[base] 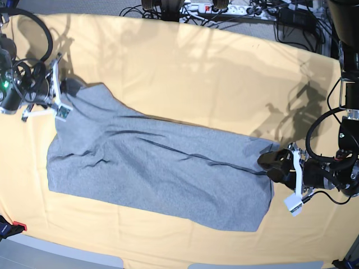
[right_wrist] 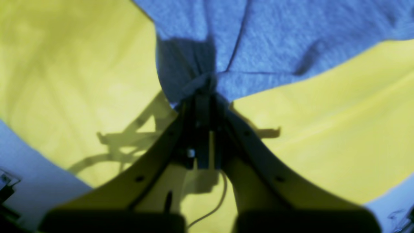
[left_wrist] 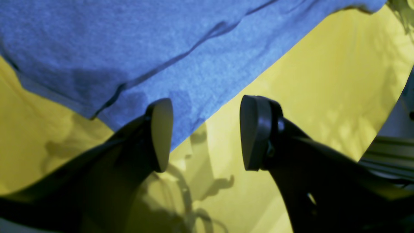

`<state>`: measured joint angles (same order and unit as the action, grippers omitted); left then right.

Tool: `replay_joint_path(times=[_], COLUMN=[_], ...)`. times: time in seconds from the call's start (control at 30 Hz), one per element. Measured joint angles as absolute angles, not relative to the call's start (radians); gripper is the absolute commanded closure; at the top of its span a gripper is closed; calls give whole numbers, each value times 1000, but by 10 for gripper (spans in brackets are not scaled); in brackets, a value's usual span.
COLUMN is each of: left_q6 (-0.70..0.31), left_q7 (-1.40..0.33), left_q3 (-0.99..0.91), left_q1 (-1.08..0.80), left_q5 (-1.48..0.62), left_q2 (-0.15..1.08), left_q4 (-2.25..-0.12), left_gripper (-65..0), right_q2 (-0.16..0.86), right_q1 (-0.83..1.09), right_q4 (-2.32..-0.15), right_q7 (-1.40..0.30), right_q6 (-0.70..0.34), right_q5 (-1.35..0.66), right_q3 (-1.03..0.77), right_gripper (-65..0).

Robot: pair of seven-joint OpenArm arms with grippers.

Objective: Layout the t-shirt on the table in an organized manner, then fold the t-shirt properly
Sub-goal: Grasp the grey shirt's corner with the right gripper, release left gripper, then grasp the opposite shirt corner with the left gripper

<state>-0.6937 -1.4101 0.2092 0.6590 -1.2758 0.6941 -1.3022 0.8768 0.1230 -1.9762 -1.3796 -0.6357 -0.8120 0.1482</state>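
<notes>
The heather-grey t-shirt (base: 157,174) lies plain side up, stretched slantwise across the pale yellow table (base: 196,73), with long creases along it. At the shirt's upper left corner my right gripper (base: 63,96) is shut on the cloth. In the right wrist view the t-shirt (right_wrist: 275,38) bunches into the closed right gripper (right_wrist: 205,89). My left gripper (base: 269,165) is at the shirt's right end. In the left wrist view the left gripper (left_wrist: 207,132) stands open just over the edge of the t-shirt (left_wrist: 129,48), holding nothing, with one finger (left_wrist: 161,132) over the cloth and the other over the table (left_wrist: 323,81).
Cables and a power strip (base: 224,8) run along the far edge of the table. A small red object (base: 17,227) sits at the near left corner. A metal rail (left_wrist: 388,155) shows past the table's edge beside my left gripper.
</notes>
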Motion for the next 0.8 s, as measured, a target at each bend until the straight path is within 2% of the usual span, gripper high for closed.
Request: replay_joint_path(times=[0.37, 0.5, 0.7, 0.8], left_q6=[-693, -694, -694, -694], left_q7=[-1405, -1409, -1402, -1362], left_q3=[209, 210, 210, 252], left_q1=[504, 422, 413, 412], left_q5=[-1392, -1390, -1192, -981], left_q2=[871, 876, 796, 813], left_q4=[-1302, -1310, -1434, -1505], left_gripper=[-337, -337, -337, -337], right_q2=[875, 875, 875, 875], right_q1=[213, 213, 210, 210], right_q4=[-1977, -1977, -1977, -1977], right_q7=[-1365, -1328, -1303, -1301], right_q6=[-633, -631, -621, -621], right_q5=[-819, -819, -819, -811], right_q3=[148, 148, 148, 148], right_gripper=[0, 0, 0, 0])
